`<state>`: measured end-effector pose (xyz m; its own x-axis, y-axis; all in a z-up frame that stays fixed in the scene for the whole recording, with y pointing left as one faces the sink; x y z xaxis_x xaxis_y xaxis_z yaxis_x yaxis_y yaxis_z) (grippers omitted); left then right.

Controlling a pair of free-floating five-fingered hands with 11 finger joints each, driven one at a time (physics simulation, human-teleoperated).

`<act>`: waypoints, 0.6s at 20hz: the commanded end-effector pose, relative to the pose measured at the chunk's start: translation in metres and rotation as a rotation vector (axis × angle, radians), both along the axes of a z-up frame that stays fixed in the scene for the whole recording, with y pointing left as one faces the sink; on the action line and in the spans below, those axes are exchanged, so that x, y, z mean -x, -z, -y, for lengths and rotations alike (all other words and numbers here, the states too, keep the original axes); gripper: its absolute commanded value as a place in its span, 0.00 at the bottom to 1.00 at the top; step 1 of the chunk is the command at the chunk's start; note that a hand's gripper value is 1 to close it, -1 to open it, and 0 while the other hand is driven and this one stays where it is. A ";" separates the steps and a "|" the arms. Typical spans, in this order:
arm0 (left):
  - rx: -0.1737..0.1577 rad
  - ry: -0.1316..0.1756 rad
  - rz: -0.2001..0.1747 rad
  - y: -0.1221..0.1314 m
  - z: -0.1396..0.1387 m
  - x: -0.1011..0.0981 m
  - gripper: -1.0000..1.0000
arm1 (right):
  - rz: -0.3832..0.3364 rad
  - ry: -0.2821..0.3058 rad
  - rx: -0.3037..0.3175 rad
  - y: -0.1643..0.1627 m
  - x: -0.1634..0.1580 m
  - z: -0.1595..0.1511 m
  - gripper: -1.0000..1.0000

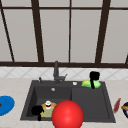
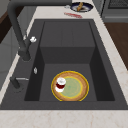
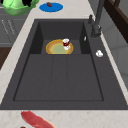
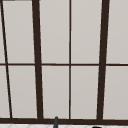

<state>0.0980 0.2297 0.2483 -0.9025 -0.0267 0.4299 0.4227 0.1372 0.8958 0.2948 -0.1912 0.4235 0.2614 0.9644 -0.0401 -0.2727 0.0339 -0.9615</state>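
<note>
While my right robot hand [image 1: 94, 75] curls over the rim of the green bowl [image 1: 91, 84], right of centre in the front view and at the upper left of the right side view, I judge the step in hand to be carrying it. Any further move calls for keeping the bowl level. My left robot hand [image 1: 37, 110] hangs at the lower left, in front of the sink [image 2: 67, 105].

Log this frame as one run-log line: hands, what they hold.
left hand: in front of sink, grip unclear | right hand: on green bowl | small jar: on plate | red ball: foreground
</note>
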 end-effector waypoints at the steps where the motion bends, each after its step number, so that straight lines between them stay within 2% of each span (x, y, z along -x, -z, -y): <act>1: 0.000 0.000 0.000 0.000 0.000 0.000 0.50 | 0.067 -0.003 0.000 -0.001 0.003 -0.028 1.00; 12: 0.000 0.000 0.000 0.000 0.000 0.000 0.50 | 0.083 0.002 0.008 0.014 0.025 -0.115 1.00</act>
